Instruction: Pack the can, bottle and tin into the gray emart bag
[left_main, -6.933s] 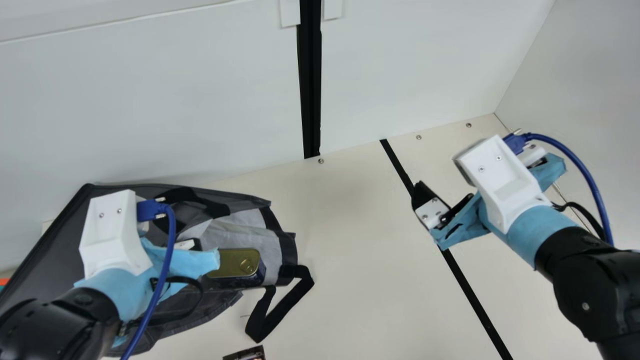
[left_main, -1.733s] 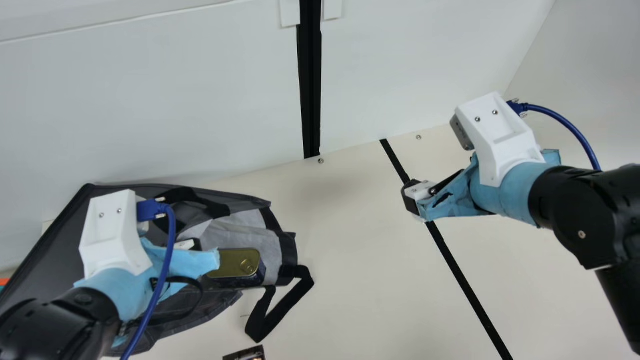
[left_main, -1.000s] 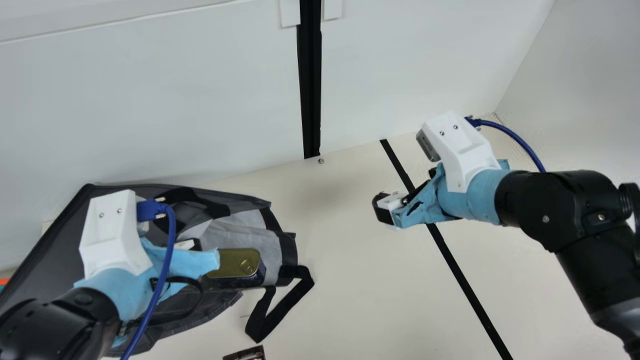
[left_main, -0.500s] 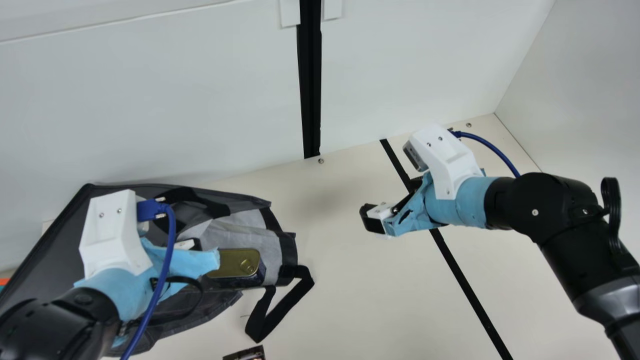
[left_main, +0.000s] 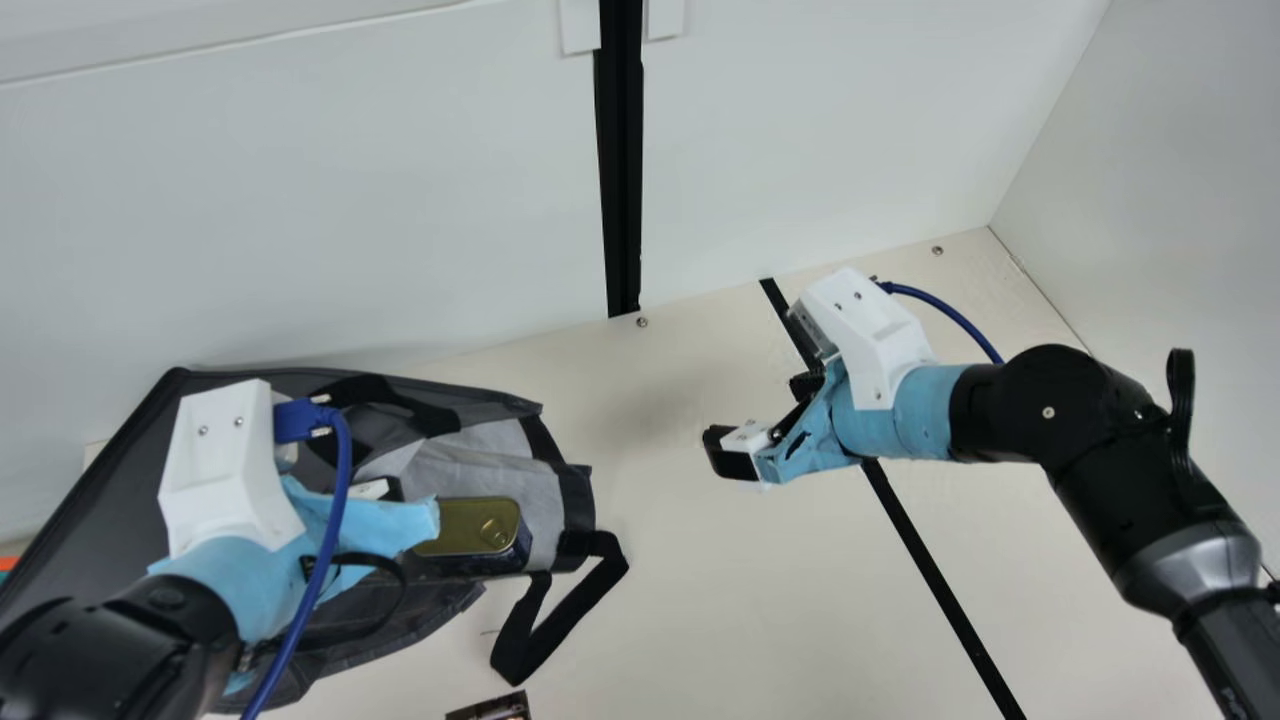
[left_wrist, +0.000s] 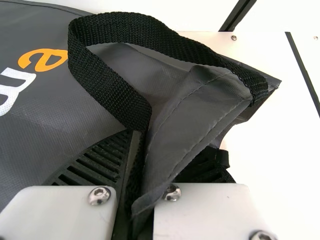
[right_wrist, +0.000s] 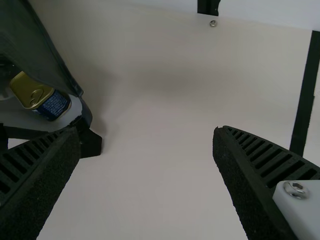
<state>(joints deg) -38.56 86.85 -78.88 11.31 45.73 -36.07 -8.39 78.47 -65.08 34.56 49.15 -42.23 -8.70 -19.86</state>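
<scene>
Orange-printed bag (left_wrist: 55, 110), left wrist view

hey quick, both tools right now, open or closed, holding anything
Left tool: closed, holding the gray emart bag by its edge.
Right tool: open, holding nothing, over the table.

- White back wall (left_main: 350, 200), on both sides of the upright black strip (left_main: 621, 180).
- Two pale tabs (left_main: 579, 25), one on each side of the black strip near the main view's top edge.
- White side wall (left_main: 1180, 220), well to the right of the black strip.
- Cream table (left_main: 700, 610), its rear edge meeting the black strip's foot.
- Small screw (left_main: 642, 322) in the table, just beside that foot.
- Dark line (left_main: 930, 560) slanting across the table, right of the black strip.
- Soft light, with a faint shadow (left_main: 655, 385) below the black strip.
</scene>
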